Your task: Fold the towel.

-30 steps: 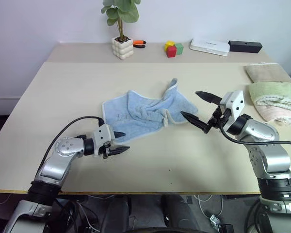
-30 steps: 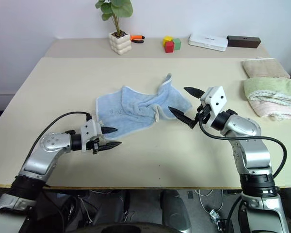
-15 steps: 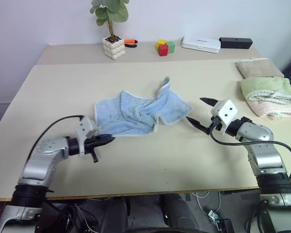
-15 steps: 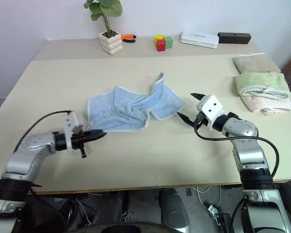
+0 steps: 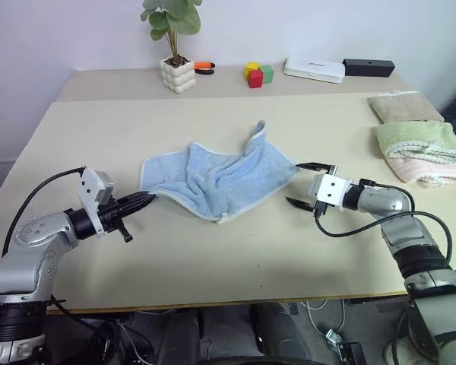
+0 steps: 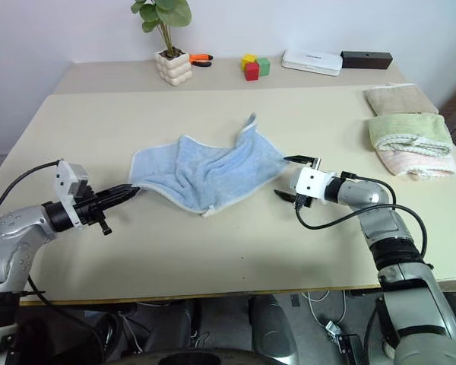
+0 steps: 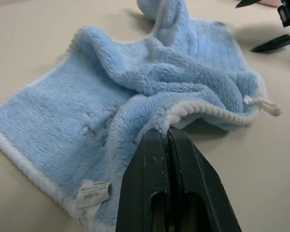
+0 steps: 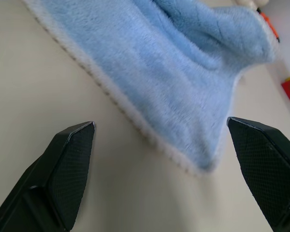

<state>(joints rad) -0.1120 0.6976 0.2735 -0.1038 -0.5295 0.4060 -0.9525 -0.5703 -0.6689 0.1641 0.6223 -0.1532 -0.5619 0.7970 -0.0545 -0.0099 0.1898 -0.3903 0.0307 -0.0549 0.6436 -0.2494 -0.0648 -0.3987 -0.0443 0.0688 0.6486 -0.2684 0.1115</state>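
Observation:
The light blue towel (image 5: 220, 179) lies crumpled in the middle of the table (image 5: 235, 251), its pale trim showing along the near edge. My left gripper (image 5: 146, 198) is shut on the towel's left edge, and the left wrist view shows its fingers (image 7: 150, 159) pinching the white trim of the towel (image 7: 183, 63), lifted slightly off the table. My right gripper (image 5: 296, 183) stands open just beside the towel's right corner, one finger on each side of it and apart from it. In the right wrist view that corner of the towel (image 8: 174, 58) lies between the wide fingers (image 8: 70, 159).
A folded beige towel (image 5: 404, 108) and a folded green-and-pink towel (image 5: 422, 148) lie at the right edge. Along the back stand a potted plant (image 5: 175, 72), coloured blocks (image 5: 256, 74), a white box (image 5: 313, 70) and a black box (image 5: 368, 67).
My left gripper closed on the towel's left edge and drew it left and up, stretching the cloth. My right gripper rolled, sank and came to the towel's right corner, still open.

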